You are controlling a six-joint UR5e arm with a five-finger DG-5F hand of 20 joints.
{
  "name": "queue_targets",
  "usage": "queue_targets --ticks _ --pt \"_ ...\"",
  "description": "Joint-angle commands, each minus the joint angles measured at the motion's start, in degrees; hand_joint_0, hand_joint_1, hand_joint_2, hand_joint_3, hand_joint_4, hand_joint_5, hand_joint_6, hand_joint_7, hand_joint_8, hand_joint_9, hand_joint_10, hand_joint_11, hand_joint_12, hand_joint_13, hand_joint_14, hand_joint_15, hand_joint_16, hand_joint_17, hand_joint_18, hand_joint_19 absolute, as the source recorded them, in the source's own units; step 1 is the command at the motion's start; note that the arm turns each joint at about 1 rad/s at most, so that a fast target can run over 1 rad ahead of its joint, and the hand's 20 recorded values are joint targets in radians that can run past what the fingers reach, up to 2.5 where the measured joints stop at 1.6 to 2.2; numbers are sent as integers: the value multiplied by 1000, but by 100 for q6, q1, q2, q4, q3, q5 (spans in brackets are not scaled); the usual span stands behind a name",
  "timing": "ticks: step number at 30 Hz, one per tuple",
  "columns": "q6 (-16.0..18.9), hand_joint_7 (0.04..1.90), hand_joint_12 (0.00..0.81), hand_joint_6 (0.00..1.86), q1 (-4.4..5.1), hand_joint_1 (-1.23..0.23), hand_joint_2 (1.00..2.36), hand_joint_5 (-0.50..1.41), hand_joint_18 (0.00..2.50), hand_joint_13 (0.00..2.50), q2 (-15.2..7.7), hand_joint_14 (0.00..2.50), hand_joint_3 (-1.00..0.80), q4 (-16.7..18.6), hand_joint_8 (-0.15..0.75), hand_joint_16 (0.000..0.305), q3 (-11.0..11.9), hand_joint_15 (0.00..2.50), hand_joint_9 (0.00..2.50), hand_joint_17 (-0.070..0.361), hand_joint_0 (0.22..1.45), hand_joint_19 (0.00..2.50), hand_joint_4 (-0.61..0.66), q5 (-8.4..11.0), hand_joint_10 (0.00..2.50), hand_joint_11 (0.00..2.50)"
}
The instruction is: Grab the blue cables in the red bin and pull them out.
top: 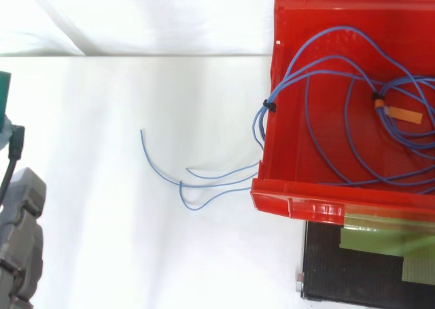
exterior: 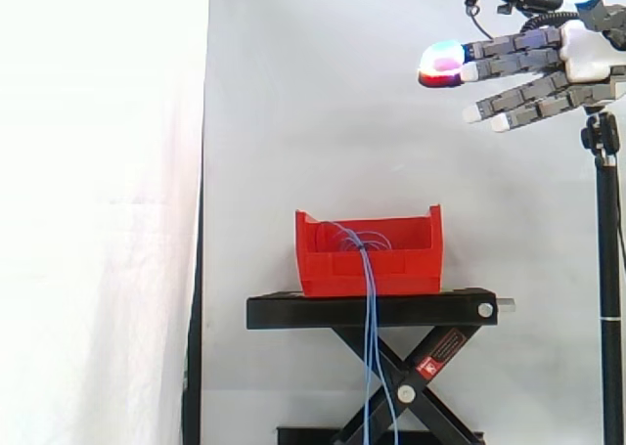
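All of the hand's [exterior: 577,59] fingers are stretched out straight and a little spread, holding nothing. In the side view it hangs high at the right, well above the red bin [exterior: 411,269] and off to one side of it. In the top view its grey back [top: 20,241] sits at the left edge, well apart from the bin, so it looks to be on the near side of the work.

Next come the blue cables [exterior: 371,279]. A few strands spill over the bin's near wall and hang straight down past the black stand [exterior: 293,311], with their ends trailing free below. At the rim a black tie [top: 270,106] gathers them into 1 bundle. Behind that, most of the length lies in loose loops on the bin floor, with an orange tag [top: 401,113] on the loops. Farthest back is the white curtain [exterior: 293,93].

I judge the task to be at its first step, the approach, with no grasp begun. The next move calls for bringing the hand down and across to the bundle near the tie, or into the loops, and curling the fingers round several strands at once. Thin, slack strands could slip between thick pads, so a full wrap seems safer than a pinch.
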Motion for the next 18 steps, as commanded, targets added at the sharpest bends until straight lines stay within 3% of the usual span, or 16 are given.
queue_targets --ticks 1,18 --pt "0 126 301 4 0 -767 1000 14 0 0 1 4 -1000 0 112 52 1 124 279 116 779 270 105 -7 0 5" --pt "0 126 303 4 0 -767 1000 10 0 0 1 4 -1000 0 114 50 1 129 271 113 781 287 104 2 0 15"
